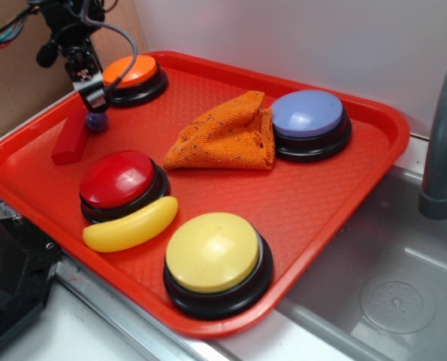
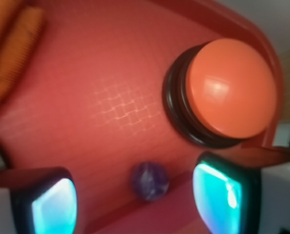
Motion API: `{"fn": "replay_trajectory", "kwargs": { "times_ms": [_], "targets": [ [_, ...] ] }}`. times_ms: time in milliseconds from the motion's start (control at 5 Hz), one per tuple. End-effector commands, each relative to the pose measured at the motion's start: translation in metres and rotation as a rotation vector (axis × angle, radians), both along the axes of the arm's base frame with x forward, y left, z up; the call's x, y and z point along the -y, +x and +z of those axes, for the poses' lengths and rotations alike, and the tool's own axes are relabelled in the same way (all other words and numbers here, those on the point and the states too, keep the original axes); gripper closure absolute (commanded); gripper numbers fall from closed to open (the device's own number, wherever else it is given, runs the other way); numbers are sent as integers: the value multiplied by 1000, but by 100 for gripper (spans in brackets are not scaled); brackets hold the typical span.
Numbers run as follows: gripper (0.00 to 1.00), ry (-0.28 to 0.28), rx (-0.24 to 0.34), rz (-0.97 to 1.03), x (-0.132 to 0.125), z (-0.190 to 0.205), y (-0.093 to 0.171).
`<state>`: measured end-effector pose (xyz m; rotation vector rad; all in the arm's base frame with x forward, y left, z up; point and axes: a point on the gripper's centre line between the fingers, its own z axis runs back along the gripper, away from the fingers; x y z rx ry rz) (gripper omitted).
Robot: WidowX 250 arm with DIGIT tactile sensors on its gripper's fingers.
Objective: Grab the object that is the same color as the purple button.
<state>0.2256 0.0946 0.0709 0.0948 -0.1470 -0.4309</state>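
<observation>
Tool (image 2: 135,200) straddles purple ball (image 2: 150,181) (no writing legible anywhere)

Black arm (image 1: 65,30), multicoloured cables, black jaws with teal pads (image 2: 54,207)

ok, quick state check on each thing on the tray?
gripper: open, fingers either side of the purple ball
purple ball: on the tray, not gripped
red block: lying flat beside the ball
orange cloth: crumpled
yellow banana: lying against the red button
purple button: upright, untouched
</observation>
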Motion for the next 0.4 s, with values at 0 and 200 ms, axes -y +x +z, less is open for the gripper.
{"fn": "replay_trajectory", "kwargs": {
  "times_ms": [0,200],
  "targets": [
    [0,55,-13,18,-13,-13,8],
    [0,55,-36,30,-16,-20,6]
  ]
}}
